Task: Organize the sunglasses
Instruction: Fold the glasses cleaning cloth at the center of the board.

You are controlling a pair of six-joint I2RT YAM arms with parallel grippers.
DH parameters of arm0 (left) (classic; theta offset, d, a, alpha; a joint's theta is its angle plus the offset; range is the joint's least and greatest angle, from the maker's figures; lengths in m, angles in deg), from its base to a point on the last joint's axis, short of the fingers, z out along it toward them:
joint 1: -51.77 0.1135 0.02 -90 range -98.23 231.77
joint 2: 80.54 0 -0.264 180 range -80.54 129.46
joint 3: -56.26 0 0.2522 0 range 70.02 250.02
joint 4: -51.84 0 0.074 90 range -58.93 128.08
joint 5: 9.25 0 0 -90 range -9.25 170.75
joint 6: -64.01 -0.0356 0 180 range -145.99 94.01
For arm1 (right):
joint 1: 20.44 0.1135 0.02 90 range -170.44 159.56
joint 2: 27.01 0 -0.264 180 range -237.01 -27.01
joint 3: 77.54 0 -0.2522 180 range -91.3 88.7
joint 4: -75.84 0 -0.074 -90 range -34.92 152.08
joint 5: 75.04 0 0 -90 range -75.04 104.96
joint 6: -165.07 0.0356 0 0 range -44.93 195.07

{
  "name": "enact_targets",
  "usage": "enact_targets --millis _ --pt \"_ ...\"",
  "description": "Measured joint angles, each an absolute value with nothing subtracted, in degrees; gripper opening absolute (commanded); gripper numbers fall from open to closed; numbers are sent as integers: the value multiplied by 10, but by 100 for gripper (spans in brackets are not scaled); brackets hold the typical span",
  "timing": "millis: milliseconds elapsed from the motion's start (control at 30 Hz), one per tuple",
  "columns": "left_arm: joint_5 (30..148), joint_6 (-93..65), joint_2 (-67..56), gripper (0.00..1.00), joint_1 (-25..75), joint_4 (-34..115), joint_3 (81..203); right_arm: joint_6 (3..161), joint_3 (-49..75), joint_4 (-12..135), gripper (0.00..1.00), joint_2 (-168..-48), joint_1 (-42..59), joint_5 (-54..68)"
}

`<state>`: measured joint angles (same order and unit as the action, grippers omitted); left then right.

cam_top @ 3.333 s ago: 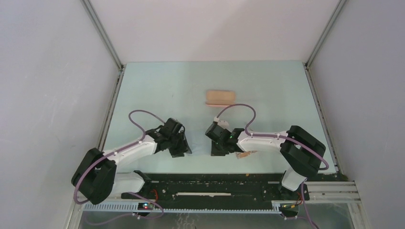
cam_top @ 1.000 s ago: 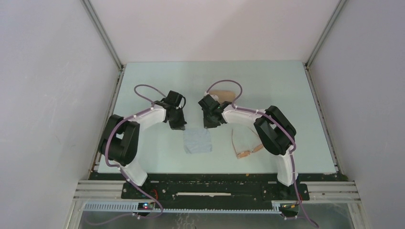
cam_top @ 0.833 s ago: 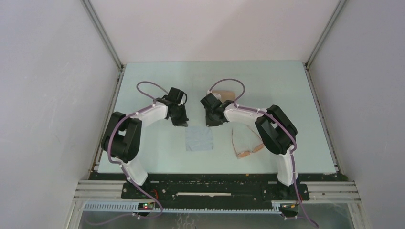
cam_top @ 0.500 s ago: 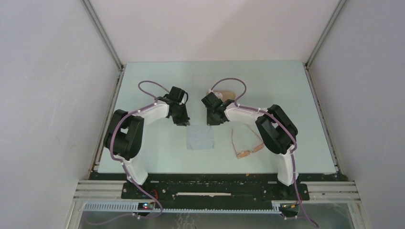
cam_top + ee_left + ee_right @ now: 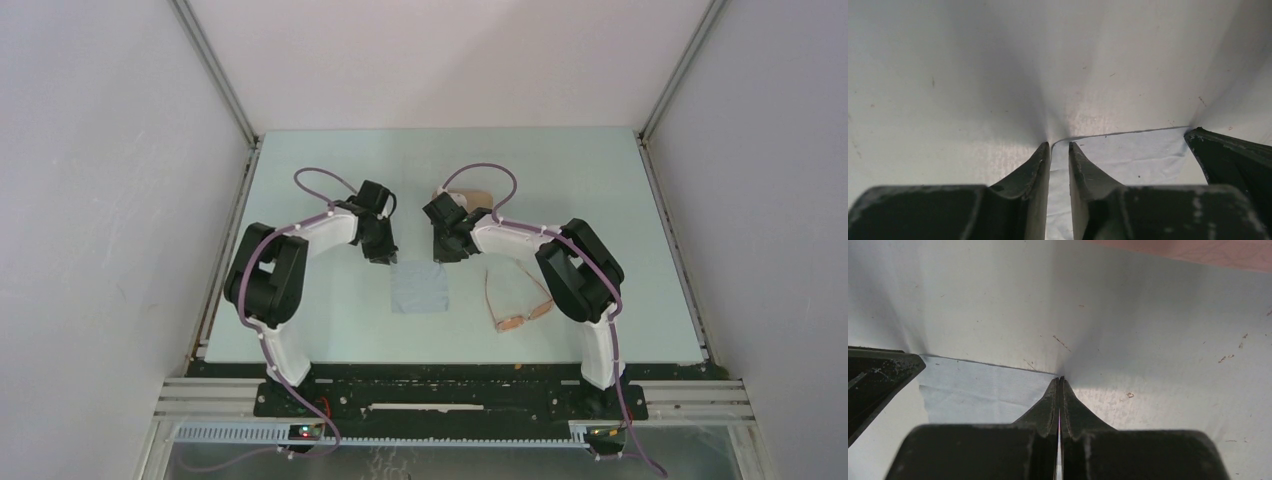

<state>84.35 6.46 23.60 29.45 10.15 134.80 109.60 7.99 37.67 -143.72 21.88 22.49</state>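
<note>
Pink case (image 5: 481, 196) half behind right gripper (image 5: 441, 259) (jaws together), sunglasses (image 5: 513, 321) faint

No text, label, brand, number or sign can be read on anything here.

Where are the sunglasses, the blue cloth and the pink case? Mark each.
sunglasses (image 5: 512, 321), top external view, on the lenses.
blue cloth (image 5: 420, 289), top external view, its middle.
pink case (image 5: 482, 196), top external view, its uncovered end.

sunglasses (image 5: 517, 305); thin orange-brown frame; temples unfolded; flat on table, right-centre
</note>
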Motion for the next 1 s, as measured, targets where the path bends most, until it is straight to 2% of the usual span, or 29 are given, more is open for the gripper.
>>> enact_targets --millis 133,200,233,667,1000 --pt "844 64 246 10 294 98 1358 1095 80 377 0 -1437 217 221" --pt "845 64 250 1 294 96 1362 1095 80 376 0 -1437 216 219" --pt "846 64 252 0 294 94 1365 1095 80 376 0 -1437 216 219" --pt "859 55 252 0 289 83 1371 1095 79 376 0 -1435 215 217" --pt "880 50 196 1 286 96 1371 1097 88 382 0 -1393 215 220"
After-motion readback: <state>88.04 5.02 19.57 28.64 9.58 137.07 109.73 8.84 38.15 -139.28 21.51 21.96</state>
